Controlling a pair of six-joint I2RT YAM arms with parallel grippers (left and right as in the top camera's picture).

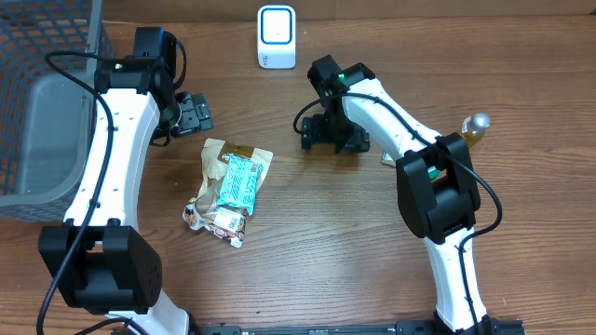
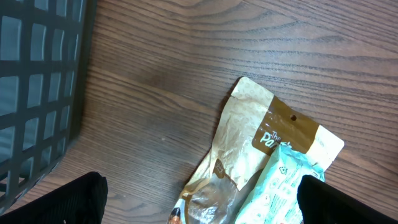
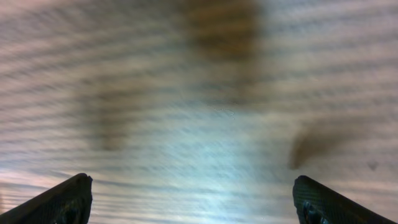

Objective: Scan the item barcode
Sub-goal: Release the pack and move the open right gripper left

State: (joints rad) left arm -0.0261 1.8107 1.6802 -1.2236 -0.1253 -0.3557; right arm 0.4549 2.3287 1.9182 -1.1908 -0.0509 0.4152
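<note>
A white barcode scanner (image 1: 277, 37) stands at the back middle of the table. A pile of snack packets lies left of centre: a tan pouch (image 1: 222, 158) (image 2: 249, 134) with a mint-green packet (image 1: 238, 180) (image 2: 283, 186) on top of it. My left gripper (image 1: 193, 113) (image 2: 202, 208) is open just behind the pile, and the packets show between its fingers in the left wrist view. Below the scanner, my right gripper (image 1: 333, 137) (image 3: 198, 202) stands open low over bare, blurred wood with nothing between its fingers.
A dark wire basket (image 1: 47, 84) (image 2: 37, 93) fills the far left. A small amber bottle with a silver cap (image 1: 475, 128) stands at the right, behind the right arm. A pale scrap (image 1: 386, 159) peeks out beside that arm.
</note>
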